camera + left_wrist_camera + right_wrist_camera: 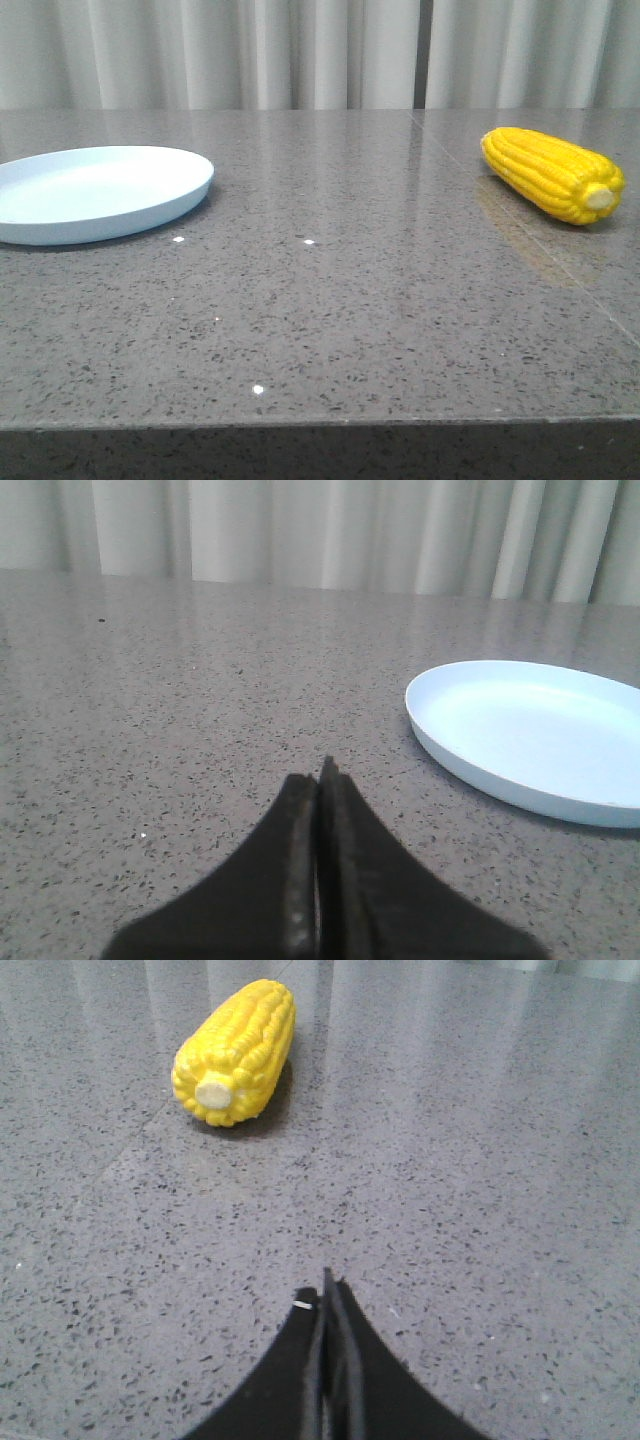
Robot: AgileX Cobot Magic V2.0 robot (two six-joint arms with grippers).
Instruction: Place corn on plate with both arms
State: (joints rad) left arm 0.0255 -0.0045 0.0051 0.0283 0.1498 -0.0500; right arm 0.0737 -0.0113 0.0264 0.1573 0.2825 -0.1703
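Note:
The yellow corn (553,173) lies on its side at the far right of the grey table, pale stub end toward the front right. It also shows in the right wrist view (236,1050). The pale blue plate (90,192) sits at the far left, with nothing on it, and shows in the left wrist view (535,738). My left gripper (318,776) is shut and empty, well above the table, apart from the plate. My right gripper (326,1290) is shut and empty, well short of the corn. Neither gripper shows in the front view.
The speckled grey stone table (330,300) has a seam line (520,215) running past the corn. White curtains (320,50) hang behind the table's far edge. The table's front edge (320,425) runs across the bottom of the front view.

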